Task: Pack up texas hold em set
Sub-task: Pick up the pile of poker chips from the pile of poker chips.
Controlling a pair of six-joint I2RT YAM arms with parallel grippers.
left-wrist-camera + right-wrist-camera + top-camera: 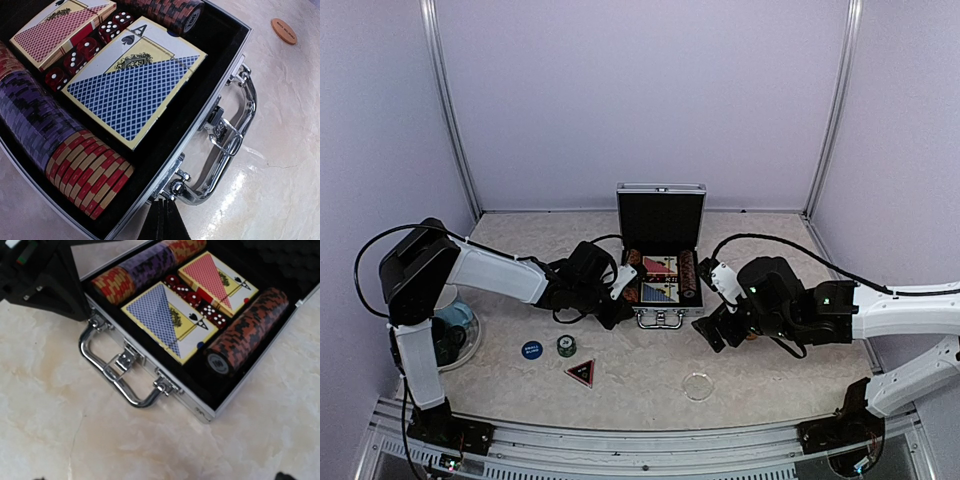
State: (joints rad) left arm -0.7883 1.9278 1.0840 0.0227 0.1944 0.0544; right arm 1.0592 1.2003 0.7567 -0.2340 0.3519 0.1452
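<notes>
Pale marbled surface (770, 385), lilac walls behind. At centre, lid upright: small silver aluminium briefcase (660, 313), rigid, likely weighty with chip rows, slick-edged; best pushed shut at the lid rim, lifted by the chrome handle (227, 150). Left claw (162, 222) pinched shut on nothing by its front edge; right claw (713, 333) spread wide, empty, just right. Orange round button (283, 31) marked "BIG BLIND"; blue-backed deck (132, 85) showing "A" with a spade.

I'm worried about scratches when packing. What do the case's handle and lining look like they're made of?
The handle looks like polished chromed metal: mirror-bright with sharp reflections. The lining looks like matt black felt or foam, soft and unreflective; which one is hard to tell.
</notes>
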